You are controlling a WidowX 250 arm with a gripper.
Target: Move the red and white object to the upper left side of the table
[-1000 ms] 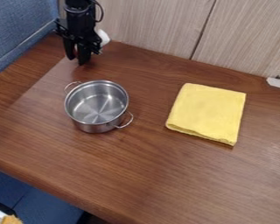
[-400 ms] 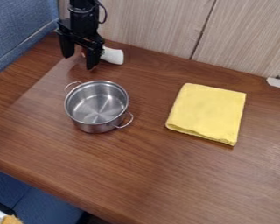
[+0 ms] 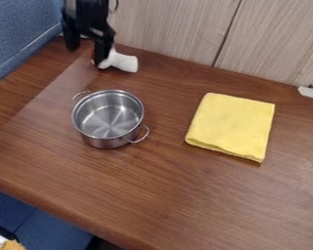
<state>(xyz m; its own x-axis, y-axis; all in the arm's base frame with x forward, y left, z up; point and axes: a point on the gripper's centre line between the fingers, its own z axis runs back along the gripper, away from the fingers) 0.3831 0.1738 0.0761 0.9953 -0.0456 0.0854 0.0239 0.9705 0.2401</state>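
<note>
and the red and white object (image 3: 123,62) lies near the upper left corner of the surface (image 3: 198,200), gripper (image 3: 87,45) above, jaws spread: placing looks done, only retreat left!

One pot (image 3: 108,119) and one yellow cloth (image 3: 231,126).

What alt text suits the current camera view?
Black robot gripper, fingers apart, by a red and white object lying at the upper left of a wooden table; a two-handled steel pot stands nearer the camera, a folded yellow cloth to its right.
</note>
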